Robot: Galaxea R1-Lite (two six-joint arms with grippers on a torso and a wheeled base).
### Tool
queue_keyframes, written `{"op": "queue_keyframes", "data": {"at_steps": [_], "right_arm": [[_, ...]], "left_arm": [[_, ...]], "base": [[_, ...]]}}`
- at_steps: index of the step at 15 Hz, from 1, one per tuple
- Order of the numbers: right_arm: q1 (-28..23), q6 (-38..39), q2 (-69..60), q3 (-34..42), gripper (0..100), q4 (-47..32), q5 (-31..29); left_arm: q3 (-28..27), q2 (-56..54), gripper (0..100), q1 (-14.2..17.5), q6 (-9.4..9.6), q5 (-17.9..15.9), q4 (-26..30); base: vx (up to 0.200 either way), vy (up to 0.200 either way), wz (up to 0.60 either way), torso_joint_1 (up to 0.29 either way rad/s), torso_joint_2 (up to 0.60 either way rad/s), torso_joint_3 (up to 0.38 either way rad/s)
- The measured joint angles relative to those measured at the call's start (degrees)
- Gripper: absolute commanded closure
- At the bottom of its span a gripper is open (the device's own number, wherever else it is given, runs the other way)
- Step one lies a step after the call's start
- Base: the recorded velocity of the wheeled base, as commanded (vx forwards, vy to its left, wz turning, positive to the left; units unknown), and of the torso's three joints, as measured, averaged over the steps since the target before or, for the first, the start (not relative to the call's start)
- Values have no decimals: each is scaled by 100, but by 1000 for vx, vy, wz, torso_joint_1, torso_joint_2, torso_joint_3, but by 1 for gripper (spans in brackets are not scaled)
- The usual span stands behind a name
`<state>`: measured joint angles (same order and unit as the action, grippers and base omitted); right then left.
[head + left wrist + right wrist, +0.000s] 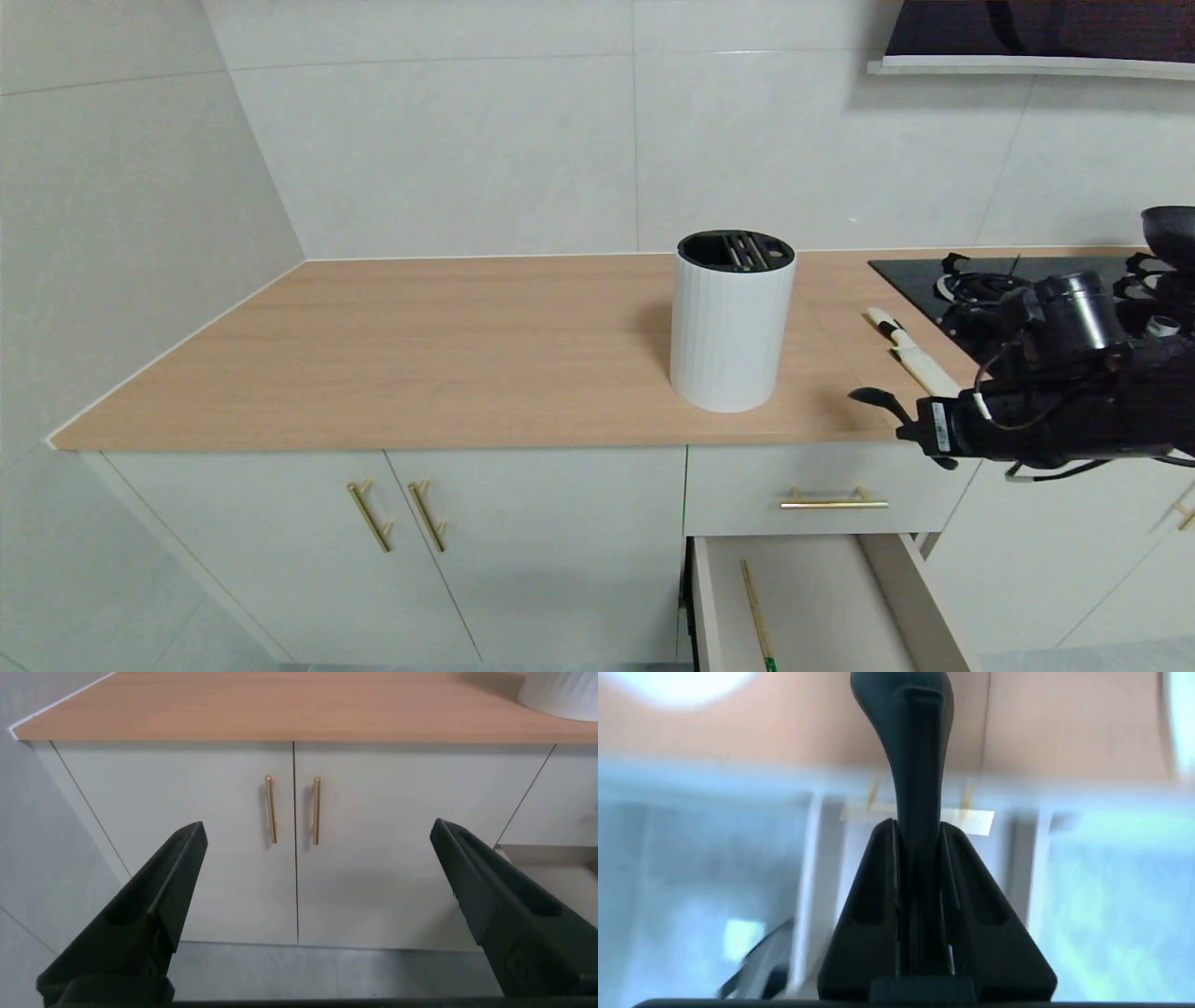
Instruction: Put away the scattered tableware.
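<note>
While the right gripper [873, 399] hangs clenched over the counter's [420, 345] front edge near the white holder [730, 327], the left gripper [318, 840] gapes wide.

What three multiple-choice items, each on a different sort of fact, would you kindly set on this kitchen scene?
1. Where does the chopstick lie?
A. on the counter
B. in the open drawer
C. on the stove

2. What colour is the holder wall?
A. white
B. black
C. brown

3. How does the left gripper stand?
A. shut
B. open
C. shut on a knife

Answers:
1 B, it lies on the pulled-out drawer's floor.
2 A, the ribbed wall is white under a black top.
3 B, its jaws stand wide apart.
</note>
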<state>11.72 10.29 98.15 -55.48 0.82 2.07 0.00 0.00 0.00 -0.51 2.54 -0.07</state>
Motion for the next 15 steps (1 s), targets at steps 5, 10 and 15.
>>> {"op": "queue_keyframes", "data": {"at_steps": [5, 10, 15], "right_arm": [[300, 150, -1165, 1053, 100, -201, -63], [339, 141, -1331, 1356, 100, -152, -167], [339, 139, -1223, 1373, 100, -144, -176]], "left_arm": [[0, 0, 0, 0, 2, -2, 0], [0, 0, 0, 0, 0, 0, 0], [0, 0, 0, 0, 0, 0, 0]], "base": [[0, 0, 0, 0, 0, 0], [0, 0, 0, 0, 0, 0], [0, 0, 0, 0, 0, 0]]}}
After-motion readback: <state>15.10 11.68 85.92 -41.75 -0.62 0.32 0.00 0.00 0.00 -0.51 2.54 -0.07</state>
